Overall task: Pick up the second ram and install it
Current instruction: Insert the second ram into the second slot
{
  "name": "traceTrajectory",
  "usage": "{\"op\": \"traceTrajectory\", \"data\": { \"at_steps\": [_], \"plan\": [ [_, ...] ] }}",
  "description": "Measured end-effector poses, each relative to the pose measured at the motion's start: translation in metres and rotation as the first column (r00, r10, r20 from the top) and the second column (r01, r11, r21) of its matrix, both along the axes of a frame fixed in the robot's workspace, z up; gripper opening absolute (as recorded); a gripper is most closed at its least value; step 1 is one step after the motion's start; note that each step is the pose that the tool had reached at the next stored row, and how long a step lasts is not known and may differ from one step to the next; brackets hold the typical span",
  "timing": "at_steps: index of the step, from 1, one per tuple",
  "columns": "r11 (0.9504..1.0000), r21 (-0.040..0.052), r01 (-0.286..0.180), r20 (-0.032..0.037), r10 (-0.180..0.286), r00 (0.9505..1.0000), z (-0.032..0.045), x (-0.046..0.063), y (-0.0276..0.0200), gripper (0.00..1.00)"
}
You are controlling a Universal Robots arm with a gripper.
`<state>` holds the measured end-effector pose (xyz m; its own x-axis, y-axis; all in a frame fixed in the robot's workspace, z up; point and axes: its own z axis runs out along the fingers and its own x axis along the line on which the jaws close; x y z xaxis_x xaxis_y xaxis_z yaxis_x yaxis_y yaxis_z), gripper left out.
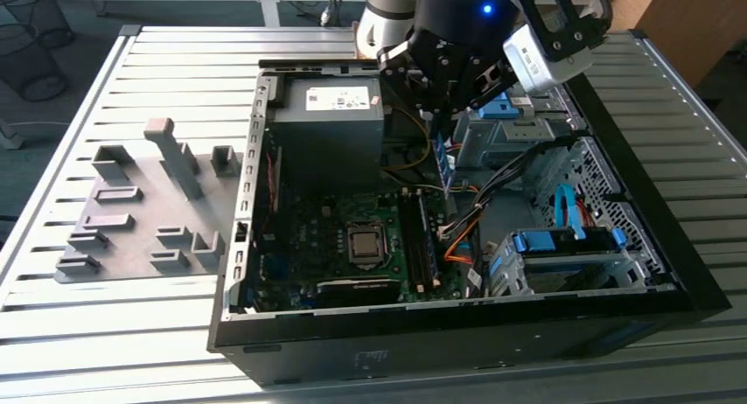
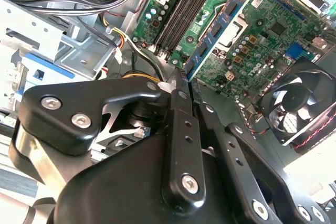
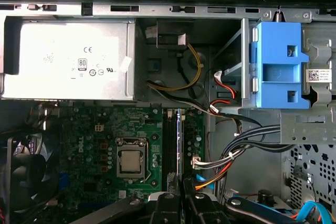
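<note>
- On the slatted table (image 1: 140,334) sits an open PC case (image 1: 467,334), side panel off, motherboard (image 1: 338,238) facing up.
- Arm comes down into the case from the far end in the exterior view, above the power supply (image 1: 331,102) and drive cage.
- Grey holder tray (image 1: 140,220) lies on the table, on the exterior view's left of the case, just beside it.
- Power supply in the first wrist view (image 3: 68,61) fills one corner of the case; CPU in its socket (image 3: 129,160) near it on the board.
- Case fan (image 2: 299,106) at the board's edge in the second wrist view.
- Blue drive clip (image 3: 278,66) on the metal cage, bundled cables (image 3: 247,140) running below it.
- Gripper (image 2: 185,85) hangs over the memory slots (image 2: 181,11), fingers closed together on the ram (image 2: 212,32).
- Ram is held upright on edge, thin blue-green stick with black chips, lower edge above the slots; in the exterior view (image 1: 443,159) it hangs under the gripper (image 1: 442,115), over the slot area.
- In the first wrist view the ram (image 3: 180,140) shows edge-on, lined up along the slots; whether it touches a slot cannot be told.
</note>
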<state>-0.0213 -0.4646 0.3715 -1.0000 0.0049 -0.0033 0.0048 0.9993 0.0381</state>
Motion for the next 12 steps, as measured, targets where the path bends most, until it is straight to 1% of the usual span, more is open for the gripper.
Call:
{"op": "traceTrajectory", "data": {
  "at_steps": [8, 10, 12],
  "plan": [
    [1.0, -0.0001, 0.0, -0.0005, 0.0, 1.0, -0.0001, 0.0, 0.0, 0.14],
    [1.0, 0.0004, 0.0, -0.0075, 0.0, 1.0, -0.0011, 0.0001, 0.0, 0.14],
    [1.0, 0.0001, 0.0, -0.0133, 0.0, 0.9999, -0.0044, 0.0, 0.0, 0.14]
  ]
}}
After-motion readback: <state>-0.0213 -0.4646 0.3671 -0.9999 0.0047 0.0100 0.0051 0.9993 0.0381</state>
